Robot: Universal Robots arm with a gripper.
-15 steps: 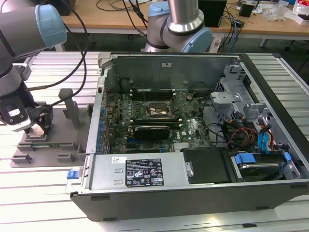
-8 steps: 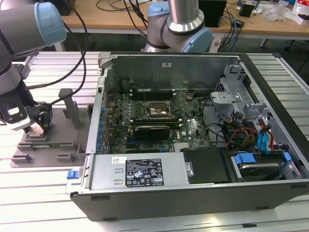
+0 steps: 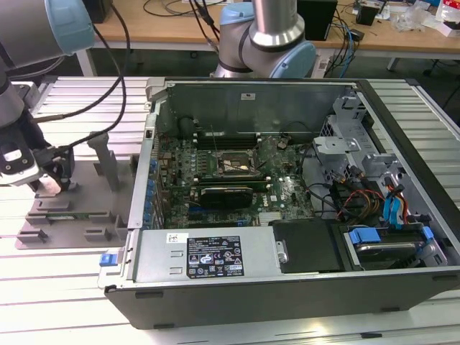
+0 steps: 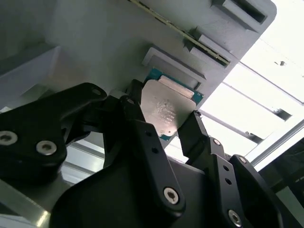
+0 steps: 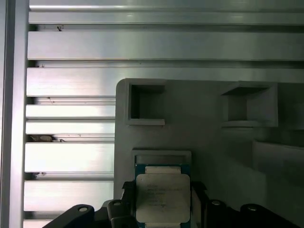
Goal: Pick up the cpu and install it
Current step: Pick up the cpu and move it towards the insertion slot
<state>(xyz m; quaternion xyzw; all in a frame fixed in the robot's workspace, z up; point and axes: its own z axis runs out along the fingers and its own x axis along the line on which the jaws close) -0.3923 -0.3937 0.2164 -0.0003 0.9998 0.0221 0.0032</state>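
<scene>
The cpu [image 5: 163, 192], a small square chip with a silver-grey metal top and a green rim, sits at a pocket of the grey plastic tray [image 5: 199, 137]. In the second wrist view the cpu [image 4: 165, 108] lies between two black fingers [image 4: 137, 118] that touch its opposite edges. My gripper [image 3: 50, 184] hangs low over the tray [image 3: 86, 208] at the exterior view's left, opening around the chip. The black socket frame [image 3: 237, 165] lies on the motherboard inside the open computer case [image 3: 287, 237].
Ribbed aluminium table slats [image 5: 71, 156] run beside the tray. Grey posts [image 3: 108, 158] stand up from the tray. The case wall [image 3: 144, 172] rises between tray and motherboard. Cables [image 3: 352, 194] and blue drive clips [image 3: 363, 236] fill the case's side at the exterior view's right.
</scene>
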